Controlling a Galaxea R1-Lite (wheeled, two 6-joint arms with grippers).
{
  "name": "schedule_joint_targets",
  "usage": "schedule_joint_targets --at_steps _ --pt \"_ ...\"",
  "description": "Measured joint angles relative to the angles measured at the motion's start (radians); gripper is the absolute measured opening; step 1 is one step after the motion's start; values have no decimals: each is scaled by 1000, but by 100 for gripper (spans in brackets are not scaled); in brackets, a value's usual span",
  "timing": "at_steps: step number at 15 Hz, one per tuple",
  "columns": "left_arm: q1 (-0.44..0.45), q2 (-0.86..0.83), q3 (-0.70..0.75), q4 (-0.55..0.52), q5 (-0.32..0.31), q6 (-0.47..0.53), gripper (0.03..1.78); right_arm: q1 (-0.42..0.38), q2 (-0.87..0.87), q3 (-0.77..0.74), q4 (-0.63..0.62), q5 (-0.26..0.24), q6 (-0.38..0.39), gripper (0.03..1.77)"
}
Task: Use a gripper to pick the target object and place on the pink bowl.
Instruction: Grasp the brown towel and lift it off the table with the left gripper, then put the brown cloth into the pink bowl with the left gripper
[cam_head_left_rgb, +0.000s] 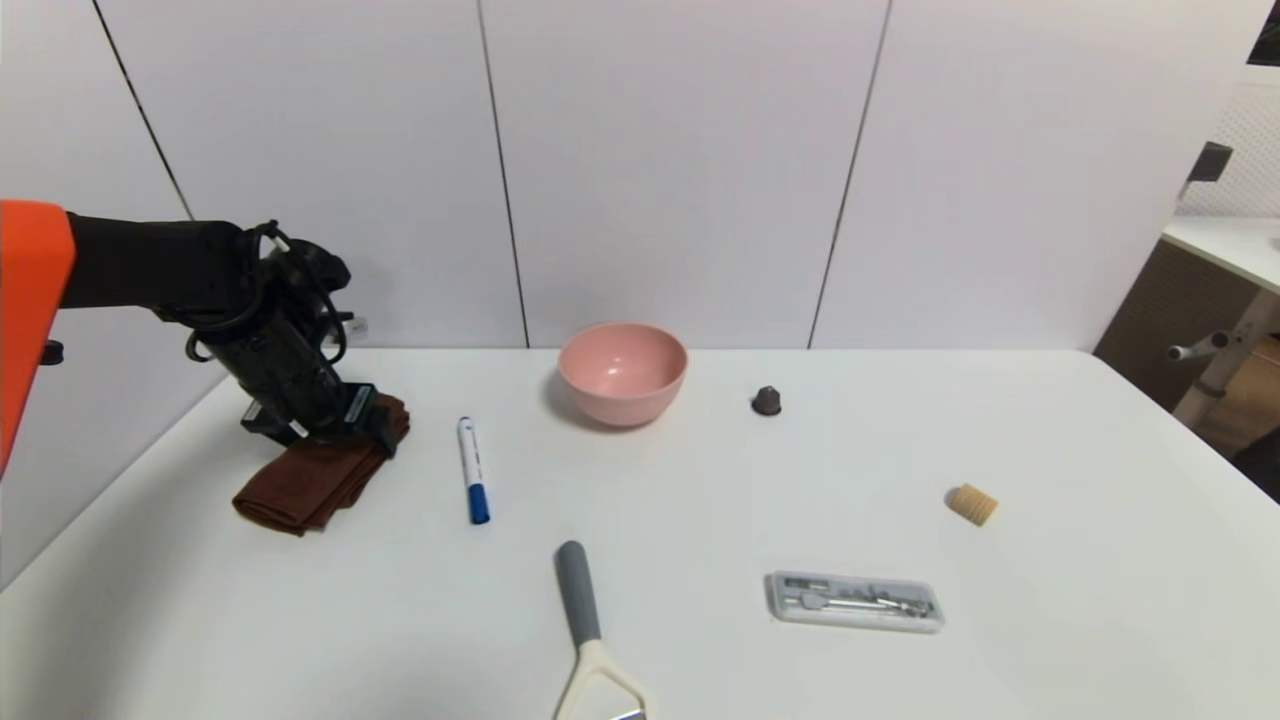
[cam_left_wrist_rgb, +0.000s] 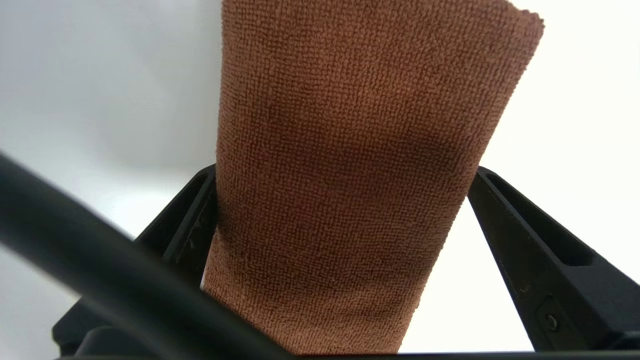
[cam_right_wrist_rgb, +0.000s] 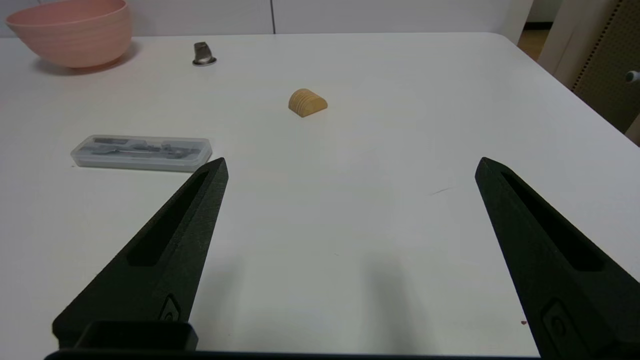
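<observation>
The left end effector is down on the brown towel, its jaws spread to either side of the cloth. The towel lies flat on the bench, a marker between it and the pink bowl. The right end effector hangs spread above bare bench.

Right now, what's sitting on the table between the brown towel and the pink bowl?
In the head view, one thing: a white marker with a blue cap lies between the brown towel, straddled by the left gripper, and the pink bowl.
</observation>
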Motion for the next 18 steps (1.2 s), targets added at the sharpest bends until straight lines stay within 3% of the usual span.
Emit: schedule_joint_targets --at_steps 4,7,9,14,18 --pt "1 1 0 0 1 1 107 0 0 0 0 0 0 171" --pt "2 1 1 -1 3 3 78 0 0 0 0 0 0 171" --pt "3 -1 3 -2 5 16 37 0 0 0 0 0 0 171" --pt "0 -59 2 -6 5 198 37 0 0 0 0 -1 0 171" --pt "-22 -185 4 -16 0 246 37 0 0 0 0 0 0 171"
